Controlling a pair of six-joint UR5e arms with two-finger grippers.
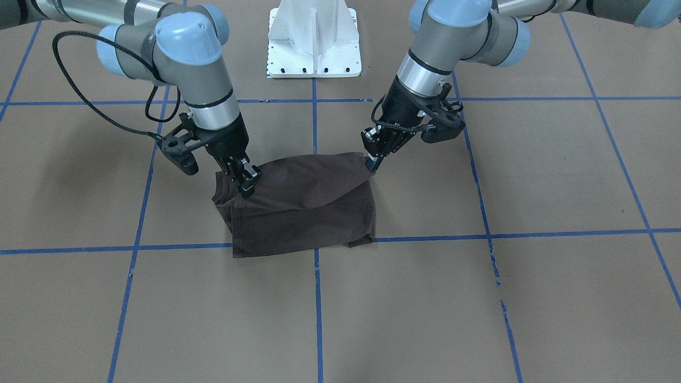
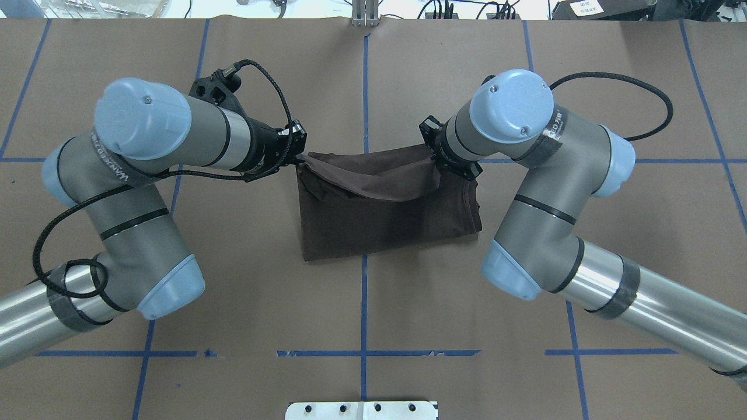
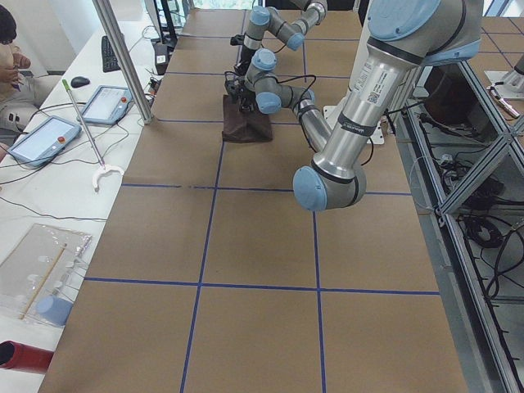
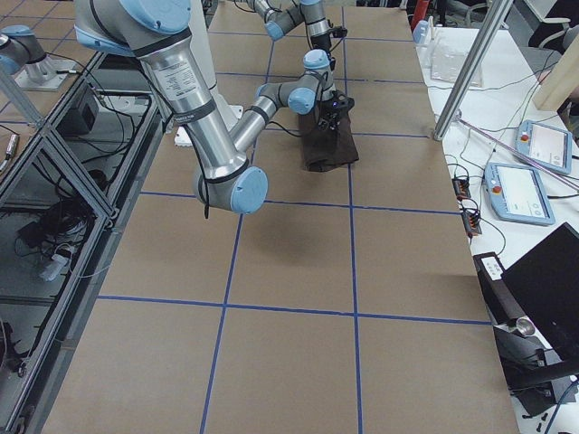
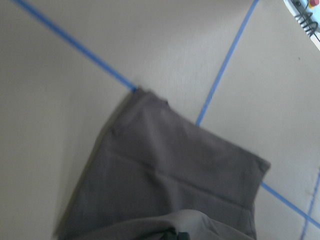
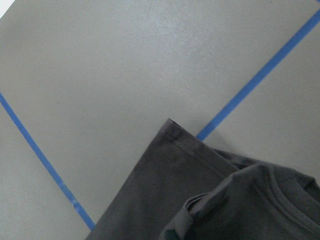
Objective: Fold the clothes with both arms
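Observation:
The dark brown T-shirt (image 1: 308,213) lies folded into a rectangle at the table's middle; it also shows in the overhead view (image 2: 385,216). Its upper layer is lifted along the edge on the robot's far side and sags between the two grippers. My left gripper (image 1: 371,162) is shut on one raised corner, which the overhead view shows on the left (image 2: 299,158). My right gripper (image 1: 246,183) is shut on the other raised corner; in the overhead view its wrist hides most of it. Both wrist views show shirt fabric (image 5: 165,170) (image 6: 200,200) just below the cameras.
The white pedestal base (image 1: 314,40) stands at the robot's side of the table. Blue tape lines (image 2: 364,303) grid the brown tabletop. A desk with tablets (image 3: 45,135) and a metal pole (image 3: 123,57) border the operators' side.

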